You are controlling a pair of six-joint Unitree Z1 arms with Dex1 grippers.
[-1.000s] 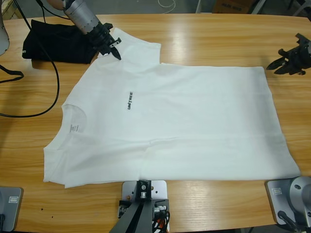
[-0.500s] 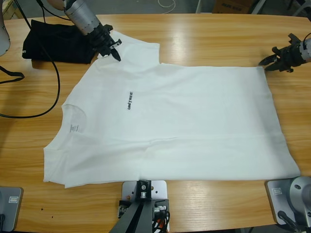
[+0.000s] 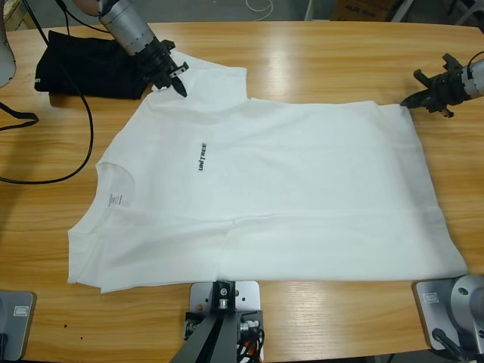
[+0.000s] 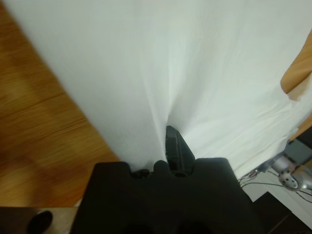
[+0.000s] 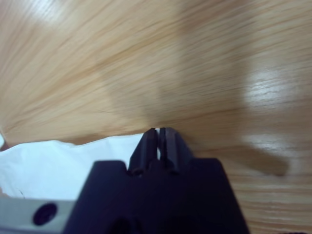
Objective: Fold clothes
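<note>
As the right gripper (image 3: 414,97) closes the last of its approach, its tip arrives at the hem corner of the white T-shirt (image 3: 272,197); one second ago it hung well apart over bare wood at about 3 o'clock, and half a second ago just beside the corner. Its jaws stand pressed together, and the right wrist view shows the white hem edge directly beneath them, with a thin sliver of white in the slit between them; whether cloth is truly pinched cannot be told. Across the same second the left gripper (image 3: 179,78) has not moved: it stays at about 11 o'clock on the shoulder seam at the root of the far sleeve (image 3: 215,76). One black jaw shows in the left wrist view with cloth puckering and radiating folds toward it, which reads as a grip already taken on the fabric.

Outward from both tools, the T-shirt lies flat and face up on the wooden table (image 3: 318,45), collar (image 3: 113,174) toward 9 o'clock, hem toward 3 o'clock, the UNITREE print (image 3: 202,156) legible. Beyond the left arm, at 10 o'clock, a folded black garment (image 3: 83,64) sits apart from the work.

Interpretation: with both far-edge corners now reached, the pick-up stage appears nearly complete; only the near side, with its sleeve, has yet been folded in. The likely next requirement is a confirmed right-side pinch before lifting the far edge toward 6 o'clock.
</note>
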